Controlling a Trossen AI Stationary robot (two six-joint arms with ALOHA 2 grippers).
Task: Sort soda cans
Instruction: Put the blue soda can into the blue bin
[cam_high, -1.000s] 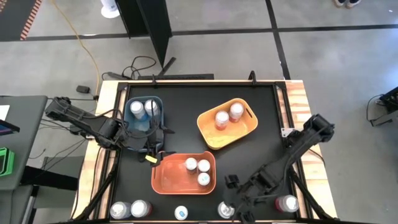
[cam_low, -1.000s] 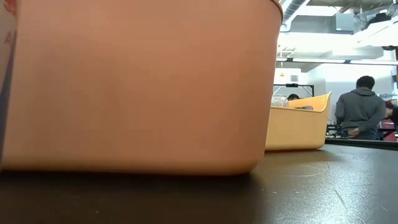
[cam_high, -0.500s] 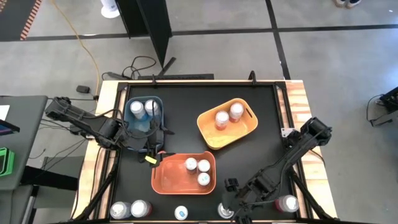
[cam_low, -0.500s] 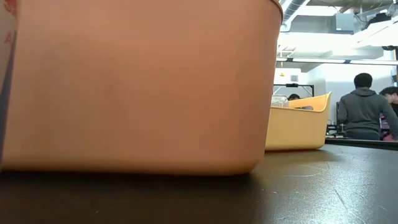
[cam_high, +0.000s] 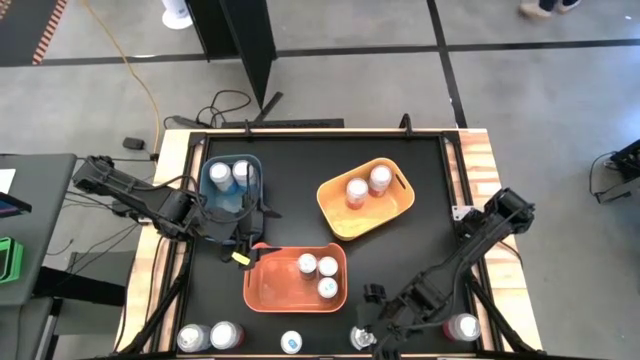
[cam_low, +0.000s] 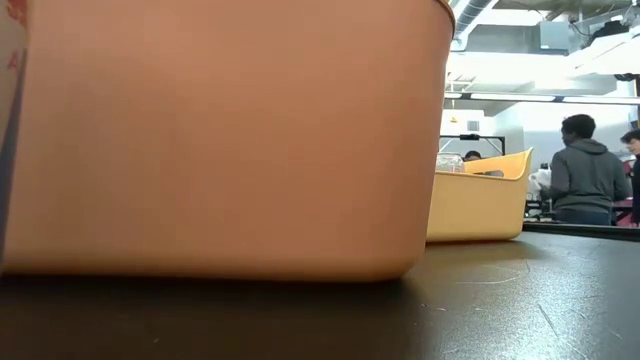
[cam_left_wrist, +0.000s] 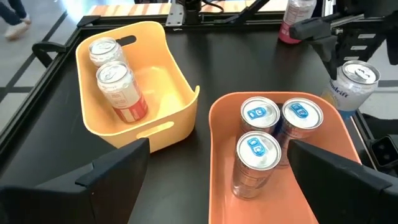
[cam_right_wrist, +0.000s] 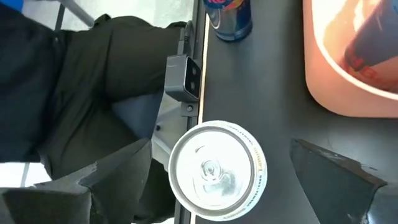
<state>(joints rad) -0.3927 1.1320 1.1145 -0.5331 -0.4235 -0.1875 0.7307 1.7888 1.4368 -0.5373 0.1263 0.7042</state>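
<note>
Cans sit sorted: three in your orange bin (cam_high: 268, 288), two in the yellow bin (cam_high: 335, 218), two in the blue bin (cam_high: 213, 200). Your right gripper (cam_right_wrist: 217, 186) hangs spread wide over a silver-topped can (cam_right_wrist: 217, 171) at the table's near edge. Your left gripper (cam_left_wrist: 217, 180) waits released between the blue and orange bins.

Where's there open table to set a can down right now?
Bare black table lies behind the yellow bin and right of the orange bin. The near edge is crowded with loose cans and the right gripper.
</note>
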